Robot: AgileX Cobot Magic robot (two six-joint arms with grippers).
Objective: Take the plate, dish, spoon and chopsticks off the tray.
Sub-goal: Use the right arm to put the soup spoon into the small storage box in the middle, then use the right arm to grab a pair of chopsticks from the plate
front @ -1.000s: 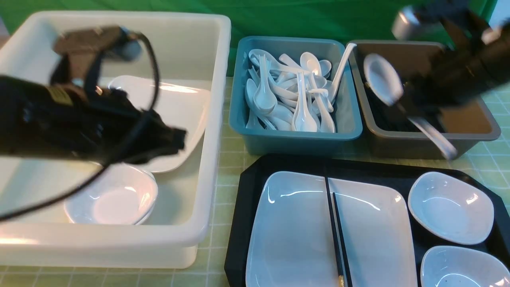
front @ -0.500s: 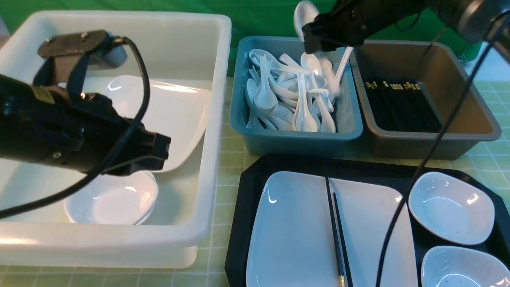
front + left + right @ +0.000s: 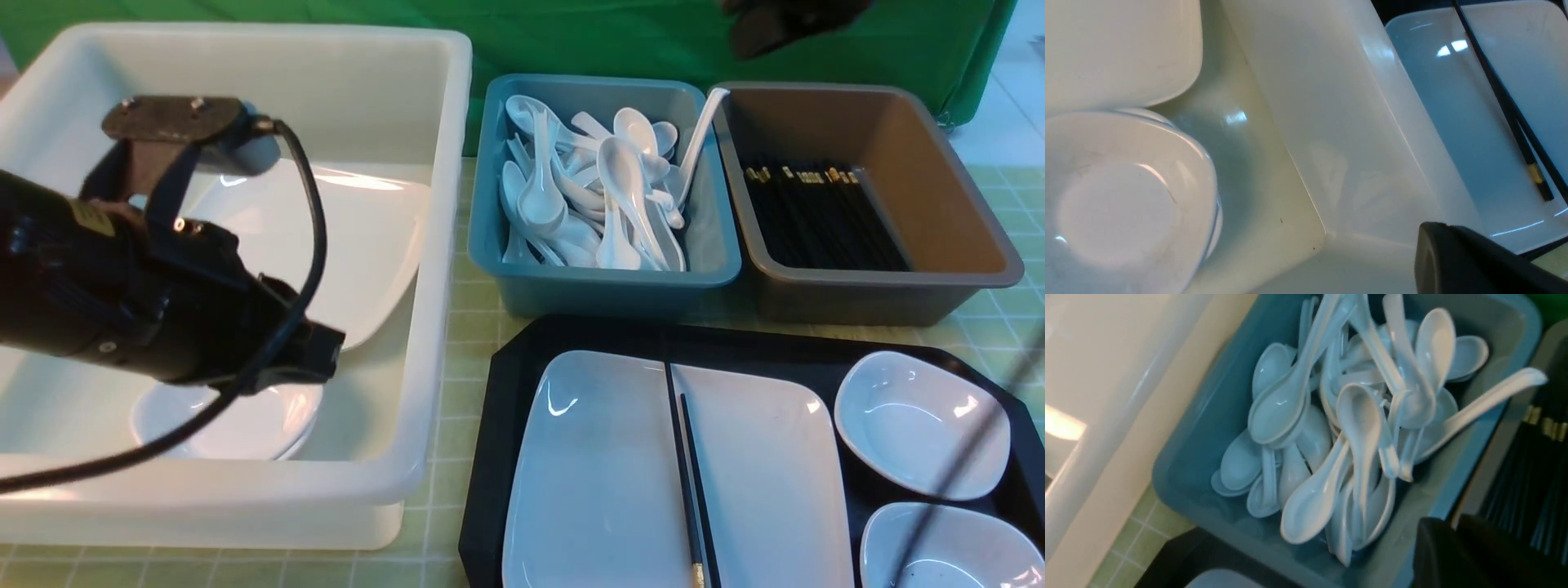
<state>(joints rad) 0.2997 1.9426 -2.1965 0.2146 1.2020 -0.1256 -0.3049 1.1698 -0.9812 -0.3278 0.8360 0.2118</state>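
The black tray (image 3: 506,384) at the front right holds the large white plate (image 3: 596,474). The black chopsticks (image 3: 690,474) lie across that plate, seen also in the left wrist view as chopsticks (image 3: 1506,102). Two small white dishes (image 3: 922,433) (image 3: 947,547) sit at the tray's right end. A white spoon (image 3: 620,175) (image 3: 1359,416) lies on top of the pile in the teal tub (image 3: 604,282). My left gripper (image 3: 325,359) (image 3: 1431,234) hangs shut and empty inside the white tub (image 3: 433,245). My right gripper (image 3: 763,33) (image 3: 1453,526), blurred, is high behind the tubs, shut on nothing.
In the white tub lie a large white plate (image 3: 367,237) and stacked small dishes (image 3: 245,425) under my left arm. The brown tub (image 3: 963,245) at the back right holds several black chopsticks (image 3: 816,216). A green checked cloth covers the table.
My right gripper let the spoon go over the teal tub, then drew back up and to the right. The spoon now rests on the pile. My left arm sank slightly nearer.
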